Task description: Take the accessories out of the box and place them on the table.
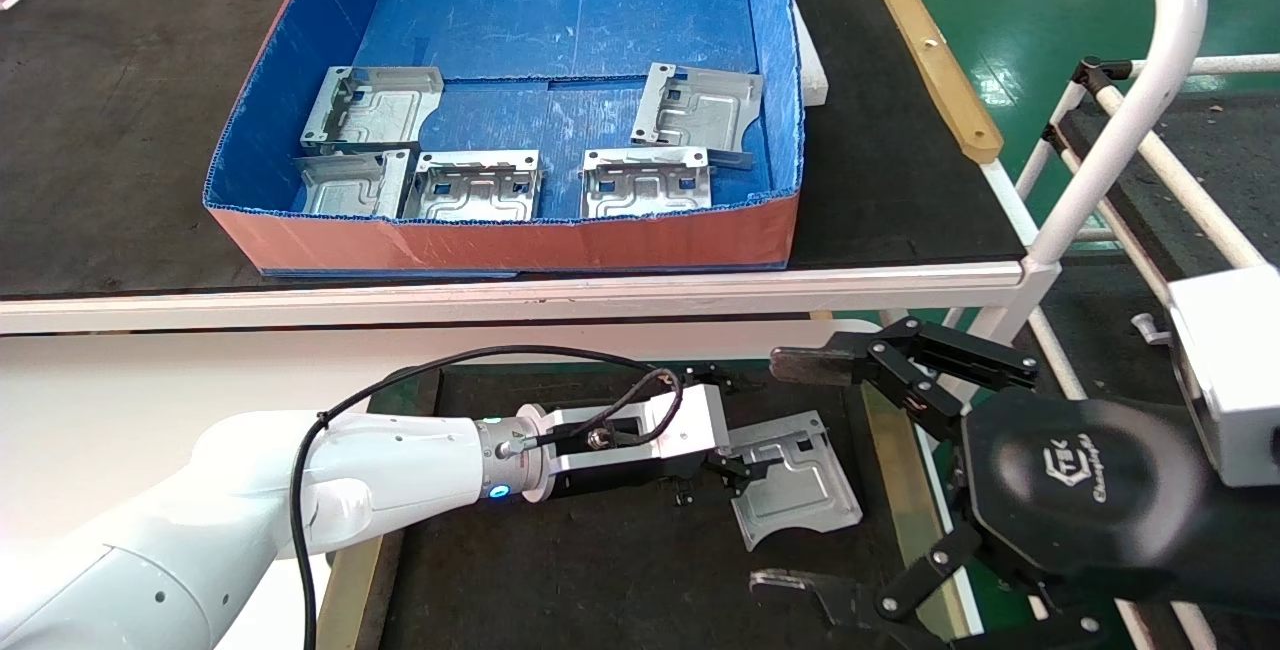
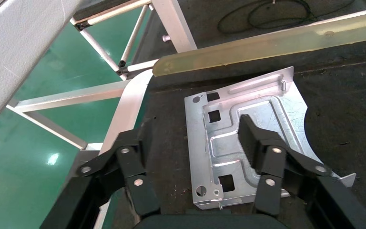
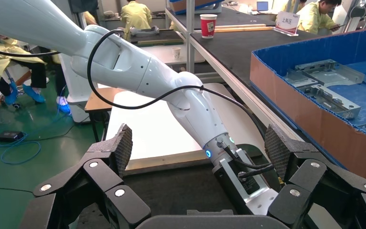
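Left gripper [image 1: 735, 450] half open over one shiny silver stamped sheet-metal plate [image 1: 795, 478] lying flat on the black felt-like mat of the table [image 1: 600, 570].

In the left wrist view the gripper [image 2: 195, 152] has one finger [image 2: 255, 145] over the plate's [image 2: 248, 138] embossed face and the other off its edge, above the mat; whether the pad touches the metal cannot be told. The right gripper [image 1: 800, 475] hangs just beside the plate, its jaws wide apart, near the table's brass-coloured side strip [image 1: 895, 490]. Five more alike silver plates [image 1: 475, 185] lie farther off in the large shallow corrugated-plastic box [image 1: 500, 240], blue inside and reddish-orange outside, which stands on the black bench [image 1: 120, 130] with a white bar edge.
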You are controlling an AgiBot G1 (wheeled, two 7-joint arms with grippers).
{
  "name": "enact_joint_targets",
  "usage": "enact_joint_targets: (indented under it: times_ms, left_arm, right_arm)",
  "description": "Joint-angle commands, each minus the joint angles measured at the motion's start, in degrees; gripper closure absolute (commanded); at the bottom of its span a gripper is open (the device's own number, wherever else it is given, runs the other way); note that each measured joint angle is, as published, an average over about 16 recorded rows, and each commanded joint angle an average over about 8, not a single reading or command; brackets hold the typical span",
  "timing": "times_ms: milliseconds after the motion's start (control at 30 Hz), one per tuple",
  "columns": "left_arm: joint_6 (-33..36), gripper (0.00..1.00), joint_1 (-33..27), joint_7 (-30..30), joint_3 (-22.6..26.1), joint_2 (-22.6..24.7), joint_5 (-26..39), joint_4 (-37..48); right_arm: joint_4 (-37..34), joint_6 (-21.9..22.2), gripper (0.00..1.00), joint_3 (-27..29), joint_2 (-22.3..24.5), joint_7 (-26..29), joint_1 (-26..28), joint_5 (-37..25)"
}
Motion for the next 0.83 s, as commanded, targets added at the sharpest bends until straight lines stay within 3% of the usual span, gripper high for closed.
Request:
enact_joint_targets:
  times_ms: [33,833]
  left_arm:
    - [0.0,0.00,0.0,-0.1,-0.1,-0.1,0.0,-0.1]
    - [11.5,0.00,7.1,-19.4,-14.6,-15.8,-2.6,-19.4]
  right_arm:
    - [0.0,0.0,0.00,0.0,0.0,0.0,0.0,0.0]
    - [0.0,0.0,0.00,0.0,0.0,0.0,0.0,0.0]
